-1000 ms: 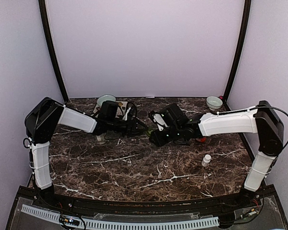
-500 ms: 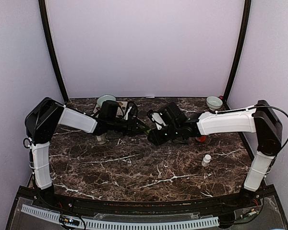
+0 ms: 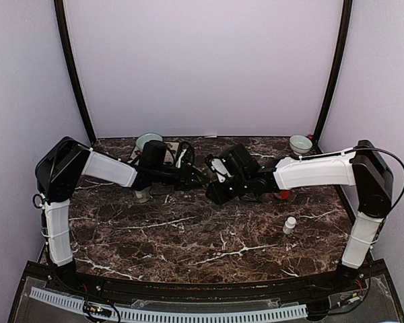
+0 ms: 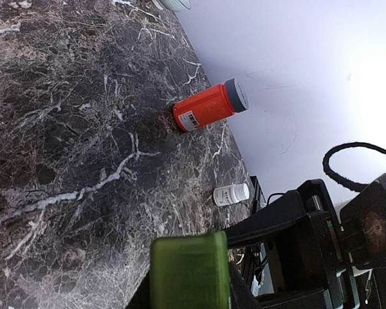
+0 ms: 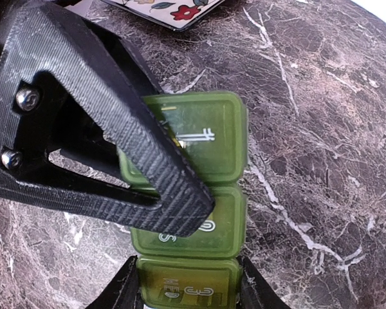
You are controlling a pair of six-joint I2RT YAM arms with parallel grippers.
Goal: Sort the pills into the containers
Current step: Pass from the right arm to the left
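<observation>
The green pill organizer [image 5: 209, 148] is held over the middle of the worktop [image 3: 188, 235], gripped at one end by the closed right fingers [image 5: 123, 291] and pinched at its end compartment by the left fingers [image 5: 148, 148], so lid-opening is judged under way and a gentle pry is called for next.

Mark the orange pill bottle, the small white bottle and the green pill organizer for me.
orange pill bottle [image 4: 204, 109]: left wrist view, on its orange body.
small white bottle [image 3: 289, 226]: top external view, on its body.
green pill organizer [image 5: 209, 138]: right wrist view, on the uppermost compartment's lid.
</observation>
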